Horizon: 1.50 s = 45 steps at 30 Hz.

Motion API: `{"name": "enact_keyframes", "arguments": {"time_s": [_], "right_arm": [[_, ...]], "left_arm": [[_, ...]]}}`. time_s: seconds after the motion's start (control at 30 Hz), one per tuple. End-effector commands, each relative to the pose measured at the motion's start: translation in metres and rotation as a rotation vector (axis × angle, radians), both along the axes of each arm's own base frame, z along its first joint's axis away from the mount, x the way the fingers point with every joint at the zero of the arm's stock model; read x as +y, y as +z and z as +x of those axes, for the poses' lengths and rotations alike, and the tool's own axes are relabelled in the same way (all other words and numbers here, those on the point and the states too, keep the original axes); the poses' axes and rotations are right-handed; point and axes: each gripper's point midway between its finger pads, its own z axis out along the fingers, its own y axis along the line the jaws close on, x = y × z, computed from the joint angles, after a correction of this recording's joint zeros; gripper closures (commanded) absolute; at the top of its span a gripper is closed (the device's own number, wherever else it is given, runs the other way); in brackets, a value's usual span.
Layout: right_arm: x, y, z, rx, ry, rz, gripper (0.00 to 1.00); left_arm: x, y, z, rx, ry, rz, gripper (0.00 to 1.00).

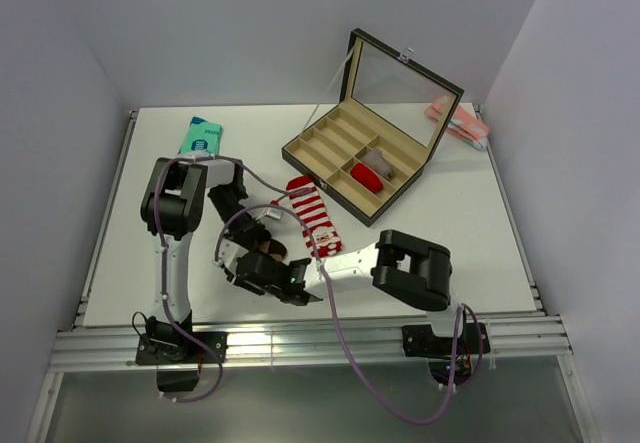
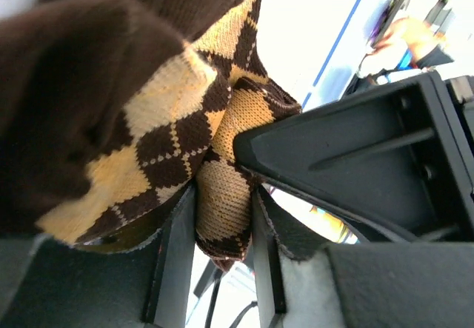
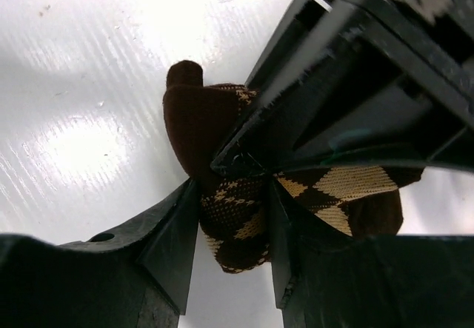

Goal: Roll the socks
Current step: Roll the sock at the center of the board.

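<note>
The left end effector (image 2: 221,198) is clenched on a fold of the brown-and-tan argyle sock (image 2: 170,128), and the right end effector (image 3: 234,195) pinches the same sock from the opposite side. The two meet over it at the near middle of the counter (image 1: 470,223). The argyle sock is bunched into a lump there, so its long axis cannot be read. The striped sock (image 1: 316,218) lies flat just beyond them, its long axis running diagonally from far-left to near-right; which end is the cuff I cannot tell. Both socks look like light, limp knit, grippy rather than slippery. They are likely to sag and spring open if loosely held, so each is best pinched through its full thickness at one end and rolled along its length.
</note>
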Motion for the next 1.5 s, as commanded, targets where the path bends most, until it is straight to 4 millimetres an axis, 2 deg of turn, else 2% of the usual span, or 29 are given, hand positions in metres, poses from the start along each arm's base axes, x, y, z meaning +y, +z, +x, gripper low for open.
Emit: {"name": "enact_keyframes", "arguments": {"time_s": [0.0,0.03,0.17,0.3,0.37,0.4,0.43,0.53,0.57,0.6,0.63,0.67,0.7,0.73,0.77,0.8,0.83,0.87,0.9,0.93,0.97,1.0,1.07,1.17,1.2,1.23,1.37,1.4,1.47], "right_arm": [[-0.024,-0.027,-0.011,0.150,0.003,-0.014,0.86],[-0.022,-0.027,-0.016,0.199,0.009,0.015,0.86],[-0.031,-0.024,-0.008,0.296,0.005,0.089,0.86],[-0.033,-0.017,-0.003,0.413,0.023,0.178,0.86],[-0.034,-0.017,-0.010,0.497,0.050,0.211,0.86],[-0.036,-0.017,-0.003,0.519,0.040,0.231,0.86],[-0.038,-0.018,-0.003,0.558,0.038,0.242,0.86],[-0.041,-0.021,0.000,0.661,0.040,0.263,0.86],[-0.040,-0.019,0.002,0.683,0.041,0.272,0.86],[-0.042,-0.024,0.000,0.729,0.039,0.263,0.85],[-0.045,-0.027,0.005,0.762,0.022,0.260,0.85],[-0.040,-0.023,0.009,0.784,0.026,0.270,0.85],[-0.044,-0.031,0.005,0.843,0.022,0.247,0.85],[-0.046,-0.032,0.009,0.880,0.006,0.247,0.84],[-0.040,-0.026,0.015,0.895,0.017,0.255,0.84],[-0.044,-0.034,0.012,0.945,0.000,0.226,0.84],[-0.045,-0.033,0.012,0.988,0.000,0.225,0.84],[-0.038,-0.027,0.019,1.000,0.006,0.237,0.84],[-0.043,-0.037,0.015,1.065,-0.025,0.203,0.83],[-0.042,-0.034,0.014,1.108,-0.013,0.213,0.83],[-0.042,-0.031,0.021,1.134,-0.027,0.229,0.83],[-0.044,-0.037,0.021,1.182,-0.044,0.226,0.83],[-0.048,-0.036,0.028,1.232,-0.062,0.240,0.83],[-0.053,-0.039,0.033,1.279,-0.093,0.226,0.84],[-0.056,-0.043,0.036,1.284,-0.111,0.215,0.84],[-0.053,-0.040,0.041,1.279,-0.107,0.215,0.84],[-0.057,-0.045,0.047,1.334,-0.154,0.193,0.84],[-0.056,-0.046,0.048,1.342,-0.163,0.190,0.84],[-0.055,-0.044,0.054,1.349,-0.176,0.199,0.84]], "left_arm": [[-0.017,-0.013,0.044,-0.184,0.085,-0.121,0.62],[-0.018,-0.010,0.049,-0.195,0.110,-0.129,0.62],[-0.018,0.000,0.076,-0.229,0.270,-0.135,0.62],[-0.008,0.014,0.106,-0.268,0.447,-0.149,0.64],[-0.003,0.026,0.118,-0.289,0.526,-0.153,0.64],[0.005,0.034,0.131,-0.343,0.573,-0.167,0.64],[0.007,0.039,0.136,-0.352,0.605,-0.178,0.64],[0.031,0.058,0.159,-0.447,0.725,-0.172,0.65],[0.036,0.063,0.164,-0.468,0.759,-0.160,0.65],[0.044,0.075,0.169,-0.528,0.782,-0.159,0.65],[0.049,0.075,0.171,-0.567,0.786,-0.140,0.64],[0.052,0.077,0.172,-0.600,0.779,-0.131,0.64],[0.055,0.087,0.172,-0.661,0.769,-0.124,0.64],[0.058,0.086,0.173,-0.707,0.755,-0.114,0.64],[0.067,0.083,0.173,-0.769,0.724,-0.065,0.64],[0.068,0.092,0.173,-0.838,0.699,-0.058,0.64],[0.071,0.085,0.166,-0.859,0.674,-0.036,0.64],[0.082,0.082,0.172,-0.956,0.627,0.006,0.63],[0.081,0.092,0.171,-1.039,0.590,0.015,0.63],[0.082,0.077,0.157,-1.046,0.551,0.040,0.63],[0.084,0.080,0.166,-1.162,0.499,0.040,0.63],[0.085,0.074,0.151,-1.210,0.455,0.088,0.62],[0.069,0.075,0.144,-1.314,0.352,0.073,0.61],[0.059,0.082,0.134,-1.459,0.290,0.075,0.58],[0.046,0.094,0.132,-1.524,0.262,0.031,0.57],[0.042,0.090,0.126,-1.531,0.247,0.023,0.56],[0.021,0.101,0.113,-1.627,0.174,-0.054,0.52],[0.018,0.094,0.106,-1.623,0.155,-0.059,0.50],[0.012,0.093,0.101,-1.655,0.112,-0.076,0.48]]}}
